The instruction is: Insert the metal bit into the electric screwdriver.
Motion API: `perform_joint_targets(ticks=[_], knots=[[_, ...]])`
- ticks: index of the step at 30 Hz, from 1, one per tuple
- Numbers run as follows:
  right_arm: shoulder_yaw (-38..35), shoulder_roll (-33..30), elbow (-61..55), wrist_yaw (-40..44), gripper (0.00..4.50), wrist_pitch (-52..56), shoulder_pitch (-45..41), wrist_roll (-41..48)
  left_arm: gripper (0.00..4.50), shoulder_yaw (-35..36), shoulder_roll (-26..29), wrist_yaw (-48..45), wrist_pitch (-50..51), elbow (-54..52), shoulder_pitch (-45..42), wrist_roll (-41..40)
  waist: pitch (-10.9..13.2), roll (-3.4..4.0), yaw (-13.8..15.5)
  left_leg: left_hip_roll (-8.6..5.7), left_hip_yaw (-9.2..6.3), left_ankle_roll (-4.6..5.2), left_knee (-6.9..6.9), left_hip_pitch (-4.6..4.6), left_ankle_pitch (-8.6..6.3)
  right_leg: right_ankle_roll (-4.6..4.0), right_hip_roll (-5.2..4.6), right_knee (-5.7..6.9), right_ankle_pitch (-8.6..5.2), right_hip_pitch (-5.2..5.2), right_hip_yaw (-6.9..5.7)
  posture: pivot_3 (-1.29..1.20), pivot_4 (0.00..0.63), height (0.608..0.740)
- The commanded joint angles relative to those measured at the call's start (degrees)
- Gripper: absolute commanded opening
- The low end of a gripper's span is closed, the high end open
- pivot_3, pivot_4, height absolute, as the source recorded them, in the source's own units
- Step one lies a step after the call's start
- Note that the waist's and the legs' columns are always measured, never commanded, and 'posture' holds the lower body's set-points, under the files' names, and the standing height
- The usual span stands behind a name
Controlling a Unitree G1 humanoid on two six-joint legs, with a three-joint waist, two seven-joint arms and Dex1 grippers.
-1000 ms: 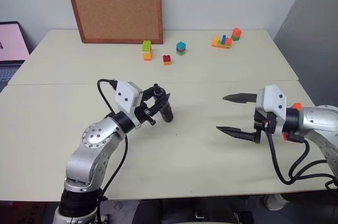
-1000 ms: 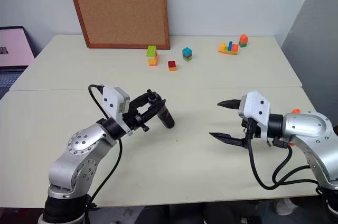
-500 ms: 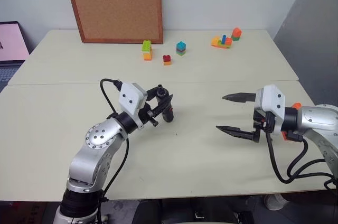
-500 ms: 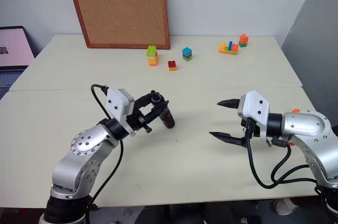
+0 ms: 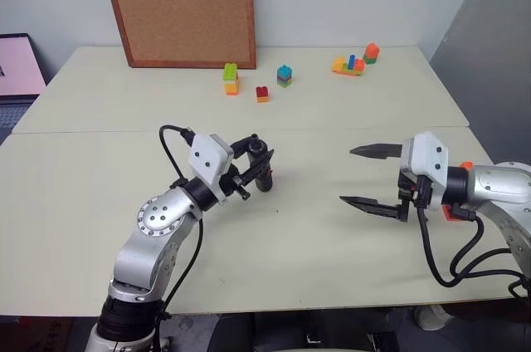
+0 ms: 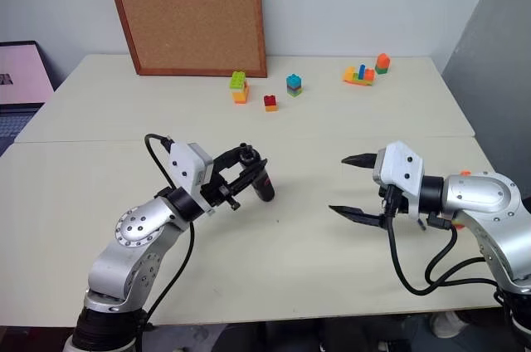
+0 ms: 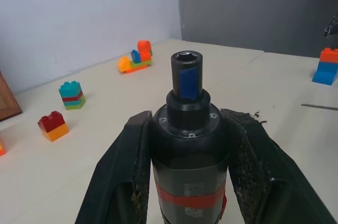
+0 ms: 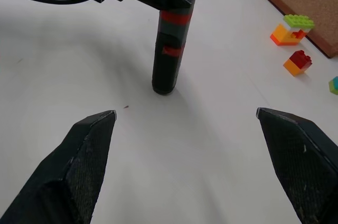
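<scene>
From the head views, my left hand (image 5: 253,171) is clamped on the electric screwdriver (image 5: 265,175), which stands roughly upright with its lower end at or just above the counter (image 5: 315,227), a little left of the middle. My right hand (image 5: 362,178) hangs well apart from it on the right, its two fingers spread wide with nothing between them. Toy bricks (image 5: 230,79) sit far back near the corkboard (image 5: 184,7), out of the way.

In the left wrist view the screwdriver (image 7: 189,145) sits snug between my fingers (image 7: 129,171), red band low, and its open socket (image 7: 187,57) faces up — empty, as far as I can see. Over on the counter beyond it lies a thin grey line that I take for the metal bit (image 7: 319,107), near a blue and orange brick (image 7: 327,65).

In the right wrist view my own fingers (image 8: 84,155) stand wide and bare, pointing toward the screwdriver (image 8: 171,44) held in the other hand.

So I judge the first part done — the tool is gripped and presented. What is left is most of it: the bit is not yet picked up, nor lined up with the socket, nor pushed in.
</scene>
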Motion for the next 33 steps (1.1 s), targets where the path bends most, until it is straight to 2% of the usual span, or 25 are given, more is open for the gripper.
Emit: perform_joint_targets(ticks=[1, 33], knots=[[-0.30, 0.09, -0.03, 0.24, 4.50, -1.12, -0.57, -0.20, 1.65, 0.68, 0.90, 0.31, -2.02, 0.80, -0.92, 2.44, 0.00, 0.00, 0.00, 0.00, 0.00, 0.00, 0.00, -0.01, 0.00, 0.00, 0.00, 0.00, 0.00, 0.00, 0.00, 0.00, 0.150, 0.740], [0.09, -0.73, 0.74, 1.62, 4.50, -1.70, 0.07, -0.87, 1.65, 0.36, 0.01, 1.45, -2.10, -0.03, -0.18, 3.87, 0.00, 0.00, 0.00, 0.02, -0.01, 0.00, -0.06, -0.06, 0.00, 0.00, -0.01, -0.14, 0.00, -0.02, -0.04, 0.00, 0.150, 0.740]])
